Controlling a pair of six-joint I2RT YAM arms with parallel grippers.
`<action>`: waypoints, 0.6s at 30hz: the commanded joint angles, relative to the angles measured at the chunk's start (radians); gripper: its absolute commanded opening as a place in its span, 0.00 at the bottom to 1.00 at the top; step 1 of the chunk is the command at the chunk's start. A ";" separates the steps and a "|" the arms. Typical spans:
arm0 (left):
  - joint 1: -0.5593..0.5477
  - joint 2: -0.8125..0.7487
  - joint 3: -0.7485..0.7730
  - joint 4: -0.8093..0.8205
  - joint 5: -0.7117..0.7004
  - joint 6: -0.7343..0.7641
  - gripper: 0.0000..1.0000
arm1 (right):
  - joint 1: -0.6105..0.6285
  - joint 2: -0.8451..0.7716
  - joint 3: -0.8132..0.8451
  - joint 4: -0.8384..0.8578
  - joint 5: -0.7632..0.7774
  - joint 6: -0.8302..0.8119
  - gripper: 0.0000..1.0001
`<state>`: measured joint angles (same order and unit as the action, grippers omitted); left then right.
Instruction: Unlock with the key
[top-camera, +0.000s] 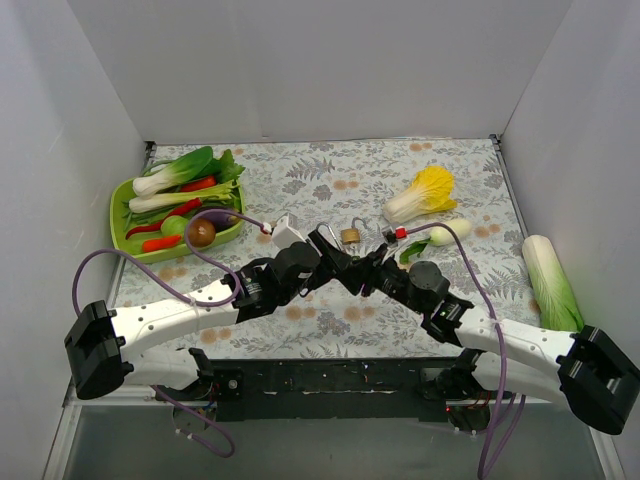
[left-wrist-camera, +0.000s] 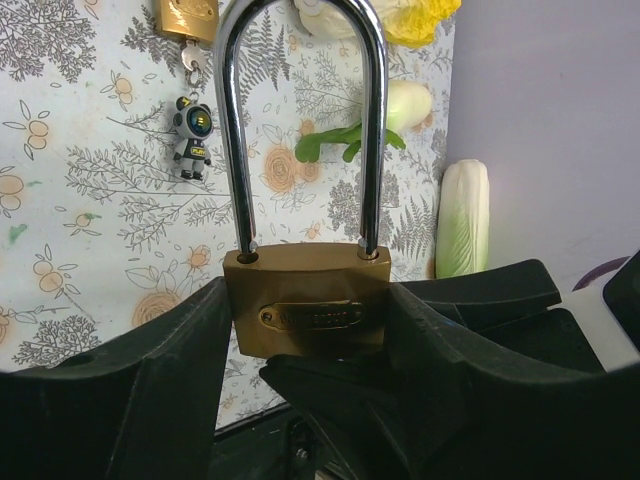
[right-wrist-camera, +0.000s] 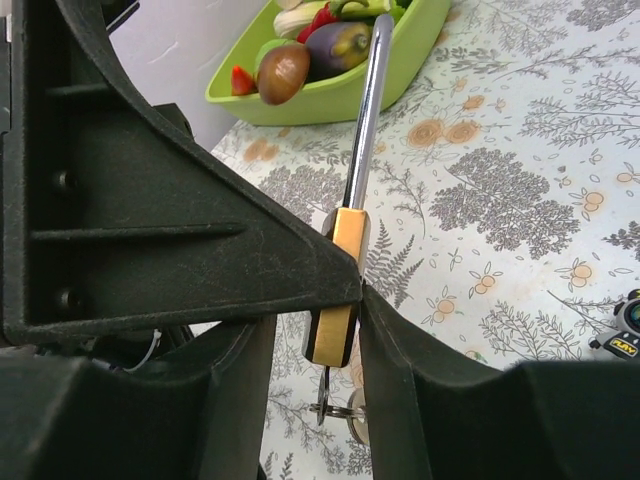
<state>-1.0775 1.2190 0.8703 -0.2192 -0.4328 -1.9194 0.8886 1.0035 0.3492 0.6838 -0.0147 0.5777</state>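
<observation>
A brass padlock (left-wrist-camera: 308, 310) with a long silvery shackle (left-wrist-camera: 372, 120) is clamped upright between my left gripper's (left-wrist-camera: 310, 345) fingers. In the top view the shackle (top-camera: 325, 236) rises where both grippers meet mid-table. In the right wrist view the padlock (right-wrist-camera: 340, 300) shows edge-on. The small key (right-wrist-camera: 327, 385) hangs from its underside with a ring and a second silvery key. My right gripper (right-wrist-camera: 312, 325) straddles the padlock's lower end and the key. Its fingers (right-wrist-camera: 400, 380) stand wider apart than the key. My left gripper (top-camera: 335, 260) and right gripper (top-camera: 360, 272) nearly touch.
A second brass padlock (top-camera: 350, 236) lies behind the grippers with a small robot-figure keychain (left-wrist-camera: 192, 135). A green tray (top-camera: 122, 215) of vegetables is far left, a yellow cabbage (top-camera: 425, 192) right of centre, a long green cabbage (top-camera: 550, 280) by the right wall, a white box (top-camera: 287, 232) nearby.
</observation>
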 joint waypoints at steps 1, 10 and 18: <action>-0.007 -0.021 0.004 0.057 0.003 -0.010 0.00 | 0.018 0.001 0.013 0.134 0.123 -0.003 0.41; -0.007 -0.033 -0.013 0.058 -0.004 -0.027 0.00 | 0.032 -0.046 -0.035 0.168 0.277 0.013 0.32; -0.007 -0.035 -0.031 0.106 0.025 -0.020 0.00 | 0.032 -0.028 -0.023 0.174 0.320 0.021 0.01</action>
<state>-1.0756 1.2186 0.8547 -0.1562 -0.4347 -1.9446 0.9329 0.9791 0.3103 0.7555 0.1848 0.5983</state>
